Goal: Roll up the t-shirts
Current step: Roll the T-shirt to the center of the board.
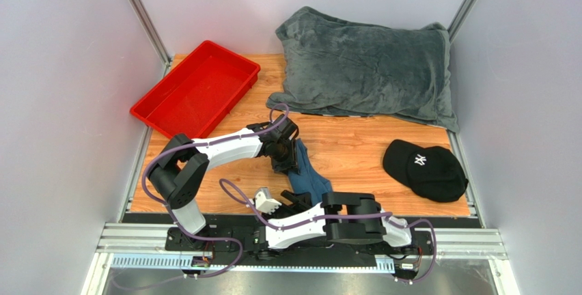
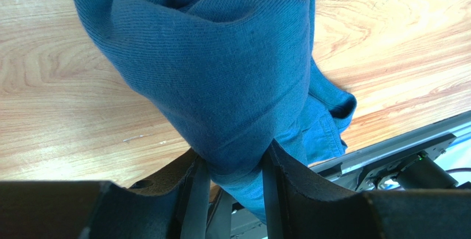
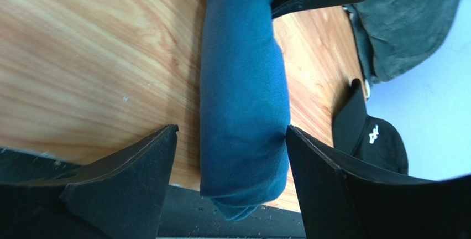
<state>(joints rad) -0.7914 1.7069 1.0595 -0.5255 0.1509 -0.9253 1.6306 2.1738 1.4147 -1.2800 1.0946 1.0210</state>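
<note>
**T-shirt roll, grip state.** The t-shirt lies on the table as a short, dark blue roll. It is left of the cap and about as far from the arm bases as the cap is.

The left gripper is closed on the roll's middle, with ribbed cloth bunched tightly between its fingers. The right gripper stands wide open astride the near end. One finger touches the cloth and the other stands apart from it, so this gripper holds nothing.

**Handling (judged).**
- The cotton looks soft, light and limp.
- Its knit surface should give good friction, so slipping is unlikely.
- The roll has no stiffness of its own and may sag or unwind if held by one layer.
- Take hold across the full thickness, pinching all layers together.
- Support both ends when lifting.

The grey pillow, beyond the cap, is not part of the task.
</note>
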